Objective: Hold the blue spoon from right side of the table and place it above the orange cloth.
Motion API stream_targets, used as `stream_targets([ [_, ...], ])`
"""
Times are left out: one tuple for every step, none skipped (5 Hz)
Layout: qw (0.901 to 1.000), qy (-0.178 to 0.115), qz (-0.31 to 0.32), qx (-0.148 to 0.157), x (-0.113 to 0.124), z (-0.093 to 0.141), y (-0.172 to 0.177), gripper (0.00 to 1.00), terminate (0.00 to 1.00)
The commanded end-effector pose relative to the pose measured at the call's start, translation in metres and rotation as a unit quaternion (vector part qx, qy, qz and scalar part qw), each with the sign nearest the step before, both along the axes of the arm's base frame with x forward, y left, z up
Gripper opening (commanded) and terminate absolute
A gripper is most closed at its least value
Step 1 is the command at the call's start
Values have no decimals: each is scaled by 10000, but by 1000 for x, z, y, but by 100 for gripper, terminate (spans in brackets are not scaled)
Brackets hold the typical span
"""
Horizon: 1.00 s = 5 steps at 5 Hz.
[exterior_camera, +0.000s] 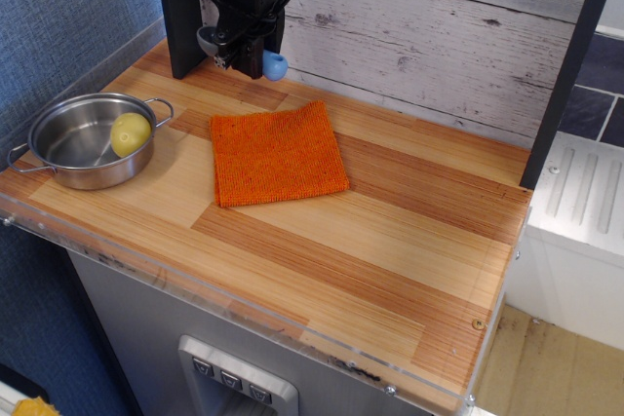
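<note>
My black gripper (242, 57) hangs at the back of the table (390, 241), behind the far left corner of the orange cloth (276, 154). It is shut on the blue spoon (274, 66): the light-blue handle end sticks out to the right of the fingers and the grey bowl (207, 39) shows to their left. The spoon is held above the wood, clear of the cloth. The cloth lies flat near the middle left of the table.
A steel pot (83, 139) with a yellow lemon-like fruit (131, 133) inside stands at the left front edge. A dark post (178, 7) stands just left of the gripper. The whitewashed plank wall (439, 36) is right behind it.
</note>
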<state>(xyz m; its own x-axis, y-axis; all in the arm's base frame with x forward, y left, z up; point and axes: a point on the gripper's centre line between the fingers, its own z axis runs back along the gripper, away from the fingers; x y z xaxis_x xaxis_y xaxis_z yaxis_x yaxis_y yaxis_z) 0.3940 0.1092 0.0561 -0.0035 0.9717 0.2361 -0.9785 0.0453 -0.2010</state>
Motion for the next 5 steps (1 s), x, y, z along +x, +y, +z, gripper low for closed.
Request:
stream_targets([
  [9998, 75, -54, 173, 16, -11, 20, 0, 0],
  [9996, 156, -133, 168, 16, -19, 22, 0, 0],
  [9997, 165, -187, 28, 14, -22, 23, 100, 0],
  [9997, 205, -111, 58, 10, -17, 22, 100, 0],
  [9997, 186, -122, 62, 9, -12, 19, 100, 0],
])
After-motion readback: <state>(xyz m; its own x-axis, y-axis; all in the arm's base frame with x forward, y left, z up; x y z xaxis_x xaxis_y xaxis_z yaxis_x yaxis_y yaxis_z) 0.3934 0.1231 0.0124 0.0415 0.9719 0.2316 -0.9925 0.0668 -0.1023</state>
